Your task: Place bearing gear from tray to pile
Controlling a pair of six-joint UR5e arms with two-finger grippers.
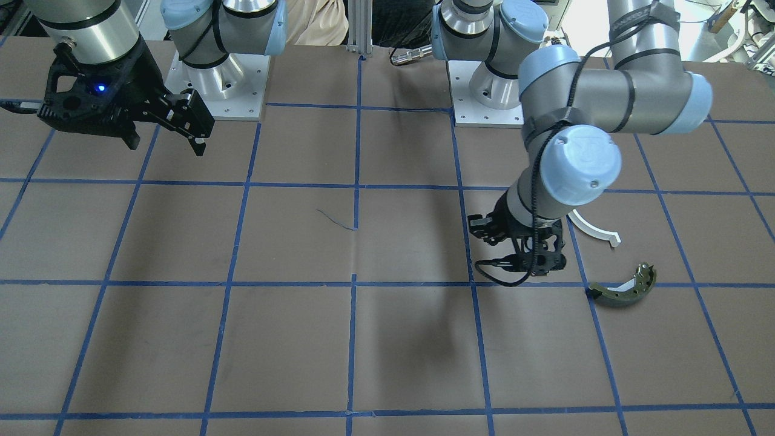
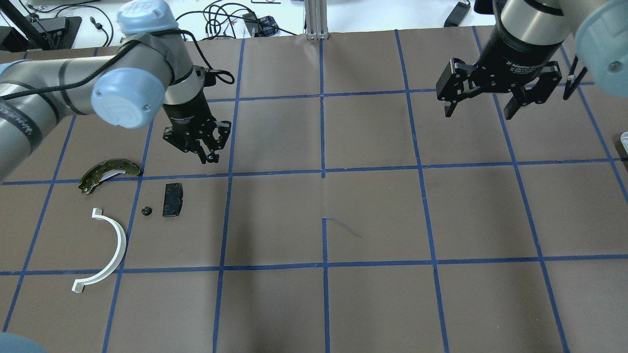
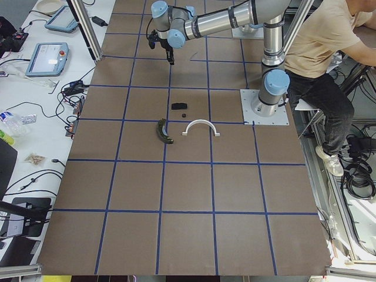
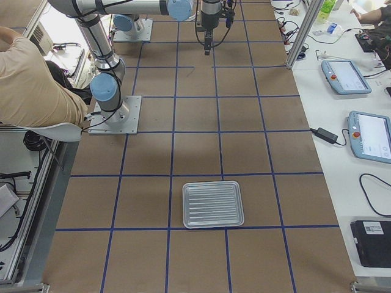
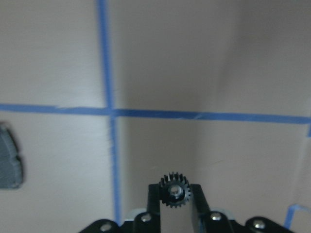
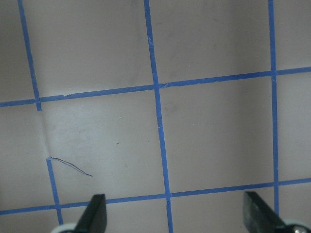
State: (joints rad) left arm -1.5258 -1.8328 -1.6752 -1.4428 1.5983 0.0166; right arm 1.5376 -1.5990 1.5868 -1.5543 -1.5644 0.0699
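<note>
My left gripper (image 2: 206, 155) is shut on a small black toothed bearing gear (image 5: 176, 190), held between its fingertips above the table. It hovers just beyond the pile, up and right of the flat black brake pad (image 2: 172, 199). The pile also holds the olive-green brake shoe (image 2: 105, 172), the white half-ring (image 2: 110, 250) and a small black round part (image 2: 145, 211). The metal tray (image 4: 214, 203) shows whole only in the exterior right view, far from both grippers. My right gripper (image 2: 480, 112) is open and empty, high over the far right of the table.
The table is brown paper with a blue tape grid (image 2: 323, 172). A thin dark thread (image 2: 343, 228) lies near its middle. A person (image 3: 326, 41) sits beside the robot bases. Cables and tablets lie off the table's far edge.
</note>
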